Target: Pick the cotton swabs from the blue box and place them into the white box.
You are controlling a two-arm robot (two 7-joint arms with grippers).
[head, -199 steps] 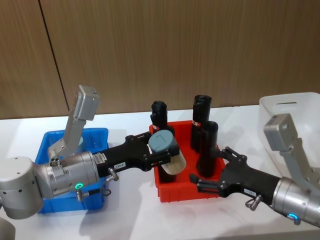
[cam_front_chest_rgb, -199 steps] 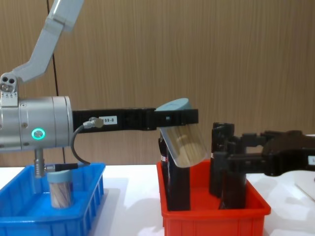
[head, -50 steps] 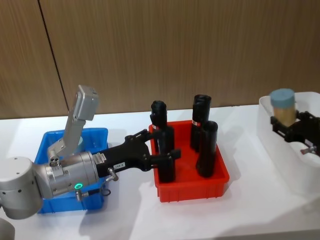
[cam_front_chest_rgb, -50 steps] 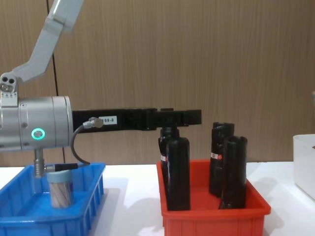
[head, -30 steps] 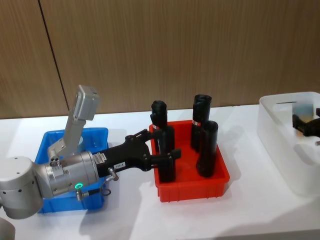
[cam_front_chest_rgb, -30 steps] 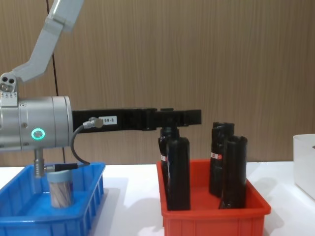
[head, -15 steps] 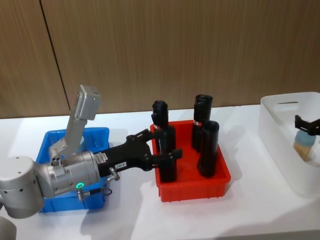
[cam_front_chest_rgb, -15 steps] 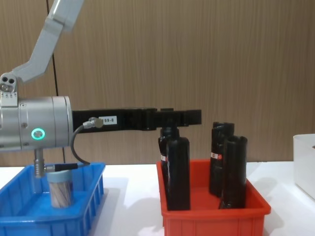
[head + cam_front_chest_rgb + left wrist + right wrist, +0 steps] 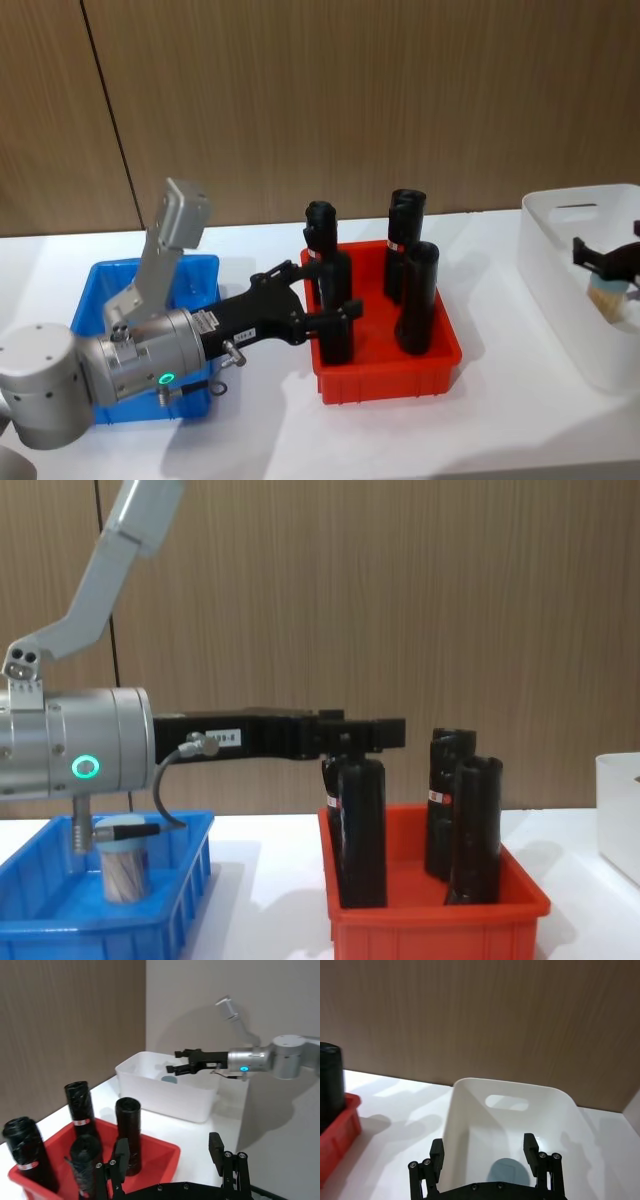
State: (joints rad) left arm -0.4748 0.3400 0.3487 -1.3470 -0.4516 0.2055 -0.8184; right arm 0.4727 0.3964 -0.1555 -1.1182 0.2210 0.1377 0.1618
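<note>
The right gripper (image 9: pixel 483 1144), fingers now open and empty, has released the cotton swab jar (image 9: pixel 605 296), which stands in the white box (image 9: pixel 548 270) at frame right: one transfer complete. The left gripper (image 9: pixel 168 1142) hangs with fingers open over the red bin (image 9: pixel 390 385). A second jar (image 9: pixel 125 872) remains in the blue box (image 9: pixel 100 935).

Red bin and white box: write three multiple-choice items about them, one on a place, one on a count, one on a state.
1. The left gripper hangs above: A the red bin; B the blue box; C a sink.
2. Black bottles in the red bin: A two; B four; C six.
3. The right gripper is: A open; B shut on a jar; C shut on a bottle.
A, it reaches over the bottles; B, four stand upright; A, its fingers stand apart above the cotton swab jar in the white box.
</note>
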